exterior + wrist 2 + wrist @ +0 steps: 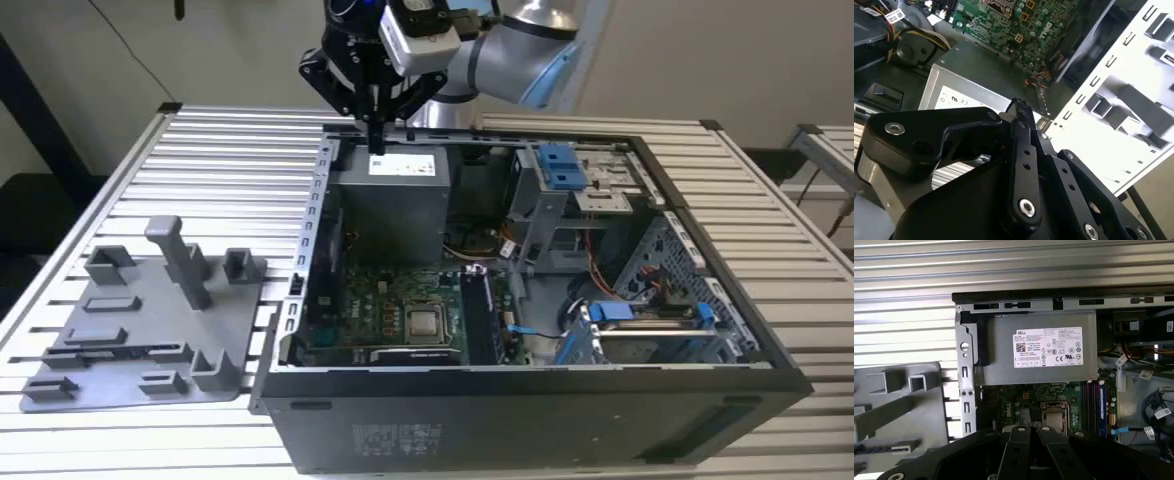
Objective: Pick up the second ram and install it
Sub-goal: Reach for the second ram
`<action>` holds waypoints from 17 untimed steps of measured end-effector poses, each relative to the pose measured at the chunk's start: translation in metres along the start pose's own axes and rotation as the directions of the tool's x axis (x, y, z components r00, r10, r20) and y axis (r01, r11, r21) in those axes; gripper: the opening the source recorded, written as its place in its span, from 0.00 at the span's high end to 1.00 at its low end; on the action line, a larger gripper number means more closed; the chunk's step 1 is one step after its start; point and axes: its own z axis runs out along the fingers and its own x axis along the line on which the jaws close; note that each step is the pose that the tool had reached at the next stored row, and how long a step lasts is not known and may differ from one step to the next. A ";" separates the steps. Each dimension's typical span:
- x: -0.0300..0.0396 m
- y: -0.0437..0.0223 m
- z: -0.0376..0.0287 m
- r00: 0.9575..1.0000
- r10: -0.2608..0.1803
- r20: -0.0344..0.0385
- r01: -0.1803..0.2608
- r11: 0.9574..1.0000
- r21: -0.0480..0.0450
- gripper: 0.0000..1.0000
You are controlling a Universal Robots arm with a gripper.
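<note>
Pegs (187, 262) rise from the grey tray (240, 310) on the slatted table (214, 150) at the exterior view's left. What looks like the second ram (118, 351) lies flat in one of the tray's slots, a thin dark strip. I judge it light, stiff and brittle, with contacts along one long edge, so it is best pinched across its flat faces near the middle, clear of the uprights around it. Further right stands the open computer case (534, 420). The claw (376, 145) hangs above its power supply (394, 200), well apart from the tray, fingers pressed together with nothing seen between them. Inside the case lies the motherboard (387, 300) with its memory slots (478, 315). Drive cages (567, 175) and loose cables (627, 280) crowd the right side.
</note>
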 end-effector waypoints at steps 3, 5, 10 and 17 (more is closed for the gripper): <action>0.0002 0.0000 0.0000 1.000 0.000 0.000 0.000 1.000 0.000 0.89; 0.0016 -0.0001 0.0000 1.000 0.000 0.000 0.000 1.000 0.000 0.89; 0.0111 -0.0008 0.0001 1.000 0.000 0.000 0.000 1.000 0.000 0.89; 0.0290 -0.0021 0.0000 1.000 0.000 0.000 0.000 1.000 0.000 0.89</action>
